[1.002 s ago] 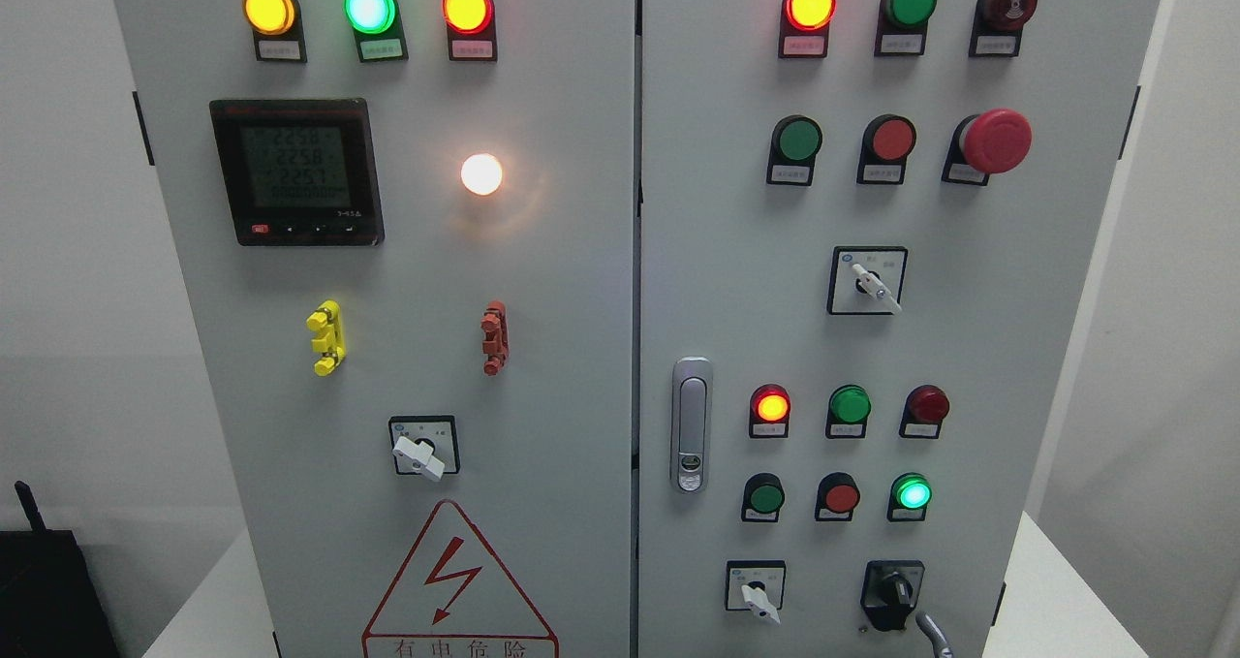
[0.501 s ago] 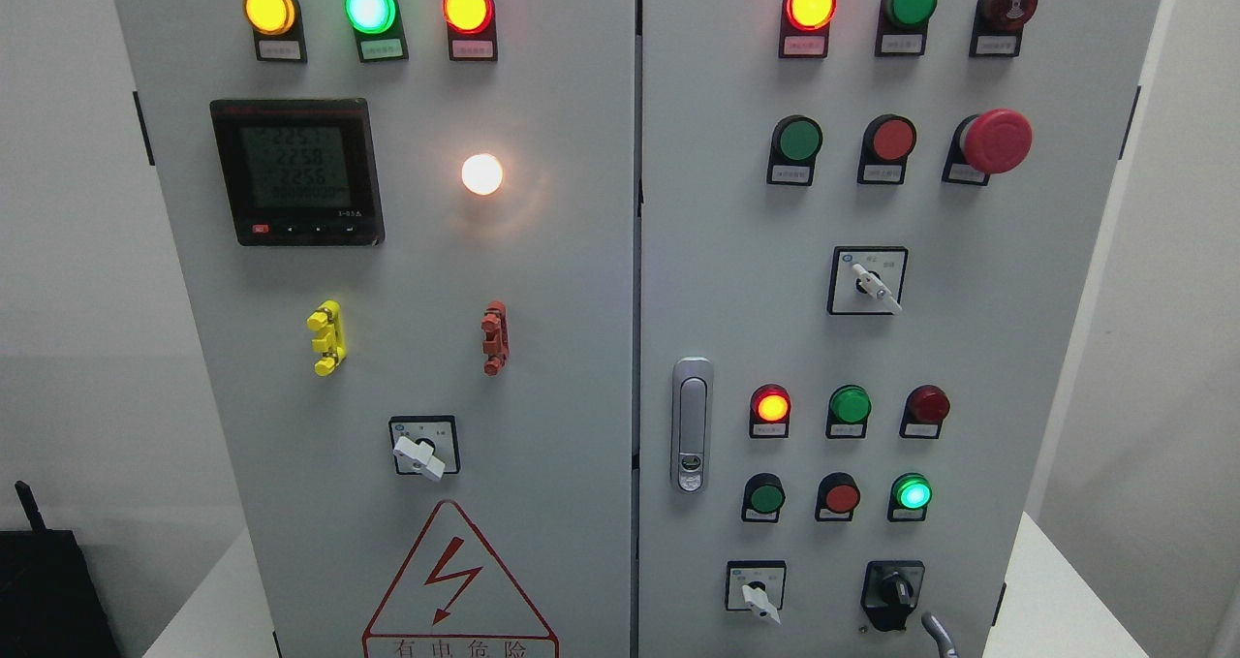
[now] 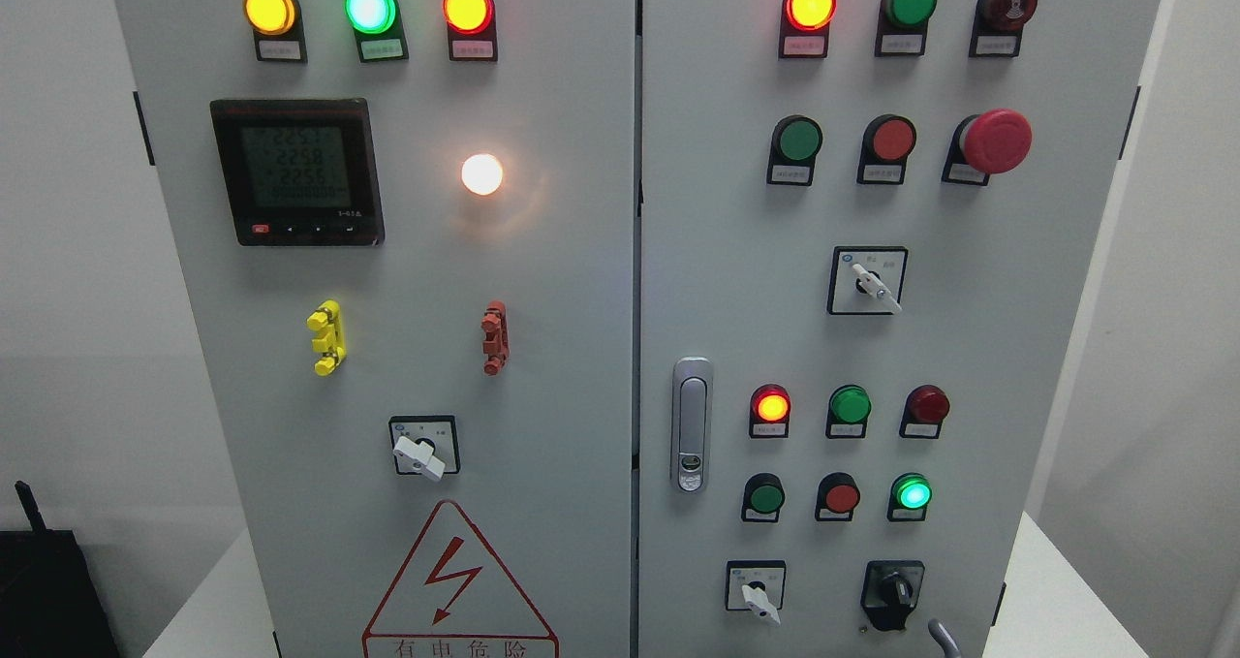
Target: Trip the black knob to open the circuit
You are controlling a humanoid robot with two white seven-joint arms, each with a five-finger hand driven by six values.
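Black knob (image 3: 894, 592) sat low on the right door of the gray box (image 3: 542, 348). One gray fingertip (image 3: 942, 634) peeked up beside it; its grip was hidden.

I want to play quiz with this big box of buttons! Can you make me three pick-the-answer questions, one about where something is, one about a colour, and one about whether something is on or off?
1. Where is the black knob?
A. Top left of the left door
B. Bottom right of the right door
C. Middle of the left door

2. What colour is the big mushroom button?
A. Red
B. Blue
C. Yellow

3. How is the round lamp to the right of the meter?
A. Dark
B. Covered up
C. Glowing white

Answers:
1 B, as the knob sits low on the right door, near its right edge.
2 A, as its wide cap is plainly red.
3 C, as it shines and casts light on the panel around it.
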